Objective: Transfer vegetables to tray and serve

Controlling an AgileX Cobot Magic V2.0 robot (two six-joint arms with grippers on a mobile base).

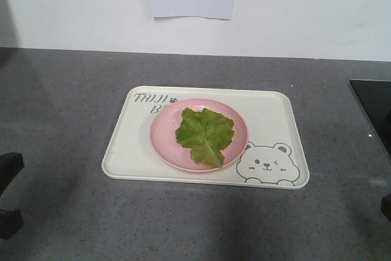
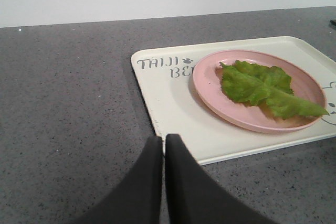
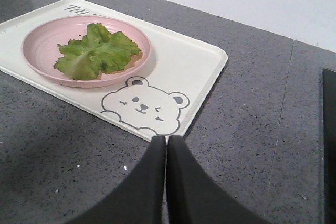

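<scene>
Lettuce leaf (image 1: 205, 136) lying flat on pink plate (image 1: 164, 136) centred on tray (image 1: 125, 157), pale rib running front-to-back; grey worktop (image 1: 61, 102) around. Left tool (image 2: 164, 139) and right tool (image 3: 166, 139) closed, empty.

Leaf on plate, plate on tray, tray on bench.
You see the vegetables (image 1: 205, 135) lying in the plate (image 1: 165, 142), which sits mid-tray (image 1: 125, 157); the bench (image 1: 61, 102) carries it, wall (image 1: 305, 10) behind.

A round pink plate (image 1: 165, 145) sits on a cream tray on the grey speckled counter (image 1: 61, 120) below a white wall (image 1: 305, 10).
</scene>
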